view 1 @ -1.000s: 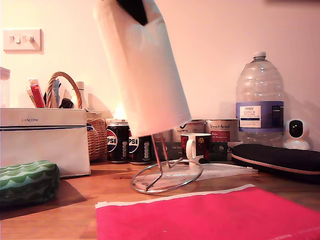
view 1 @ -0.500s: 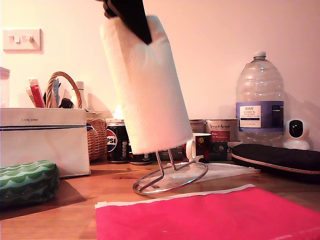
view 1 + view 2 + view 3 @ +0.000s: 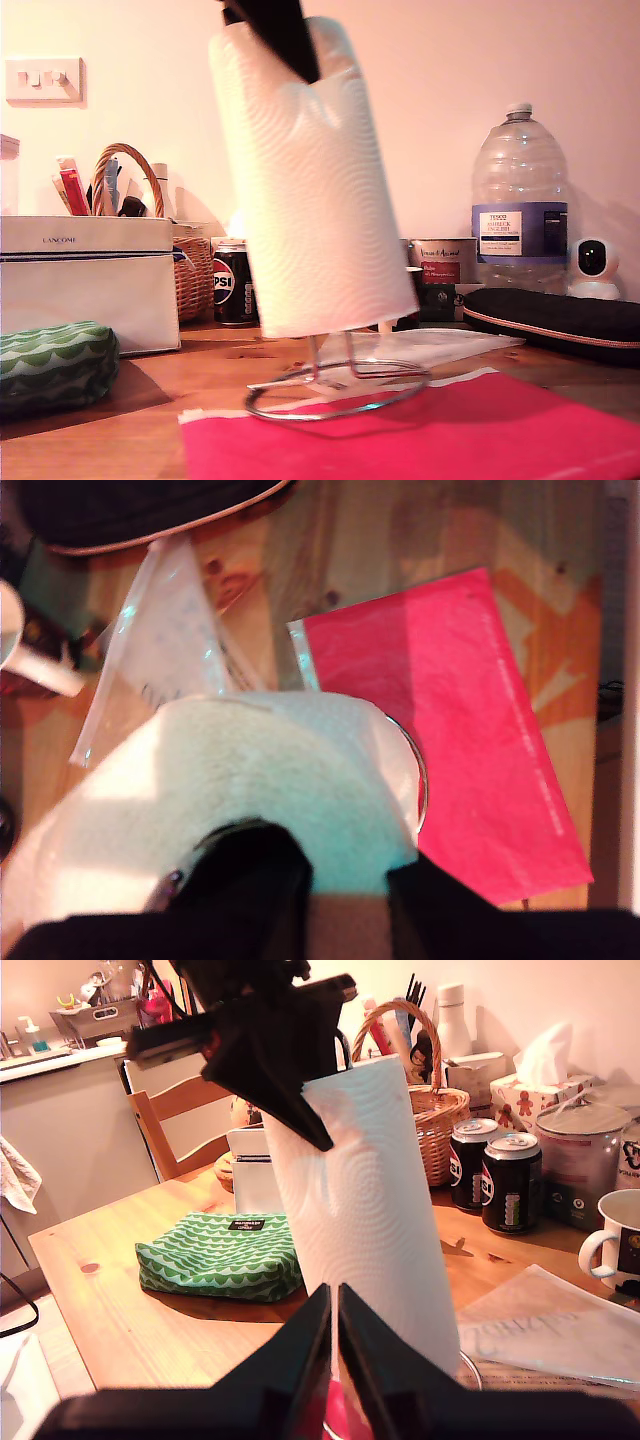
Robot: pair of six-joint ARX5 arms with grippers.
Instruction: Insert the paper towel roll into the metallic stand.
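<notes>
Two tools in play, and from the exterior view only one is doing the carrying: my first tool (image 3: 275,30) pinches the top rim of the paper towel roll (image 3: 315,190), one finger down the core, the other on the outside, which is why the paper puckers there. The roll hangs tilted, its lower end swung toward the exterior view's right, just above the ring base of the metallic stand (image 3: 340,390). Only the bottoms of the two rods show beneath the roll, so the upright looks already threaded into the core. The stand itself appears tipped, its ring resting partly on the pink sheet (image 3: 430,430) — likely dragged askew by the leaning roll.

First wrist view, straight down: the tool (image 3: 300,890) straddles the rim of the roll (image 3: 230,780), with a sliver of the ring (image 3: 420,780) peeking past the paper over the pink sheet (image 3: 450,720) and the table (image 3: 380,540).

Second wrist view: my second tool (image 3: 336,1330) has its fingers pressed together, holding nothing, pointed at the foot of the roll (image 3: 370,1210). My guess is it waits low to steady the stand. Behind sit the green pouch (image 3: 220,1255) and the cans (image 3: 495,1175)
</notes>
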